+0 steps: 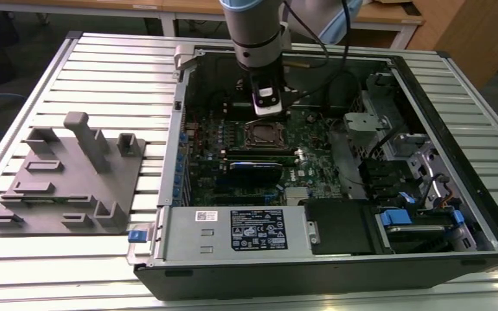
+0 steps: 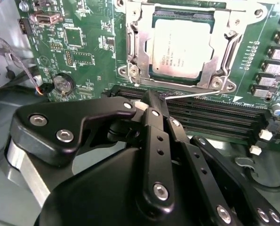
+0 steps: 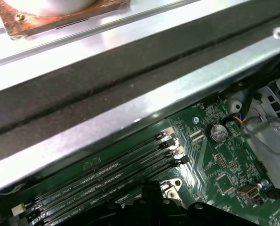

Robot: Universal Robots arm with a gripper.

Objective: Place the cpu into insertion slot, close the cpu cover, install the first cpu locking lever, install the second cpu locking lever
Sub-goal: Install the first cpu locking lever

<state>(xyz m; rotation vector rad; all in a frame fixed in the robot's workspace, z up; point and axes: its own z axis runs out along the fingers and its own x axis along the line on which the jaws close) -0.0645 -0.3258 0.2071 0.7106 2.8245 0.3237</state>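
The slatted table (image 1: 102,71) carries the open case (image 1: 318,272), whose walls rim the board (image 2: 83,52). The cpu (image 2: 180,47) sits in the slot (image 2: 175,78), with the cover (image 2: 227,44) down around it. My claw (image 2: 151,99) is clenched on nothing visible, above the memory slots (image 2: 215,115) and just beside the cover's edge.

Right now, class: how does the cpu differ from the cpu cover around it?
The cpu is a solid plate; the cpu cover is an open frame. The cpu lies inside the window; the cpu cover rims it. Both are flat, square, silvery metal.
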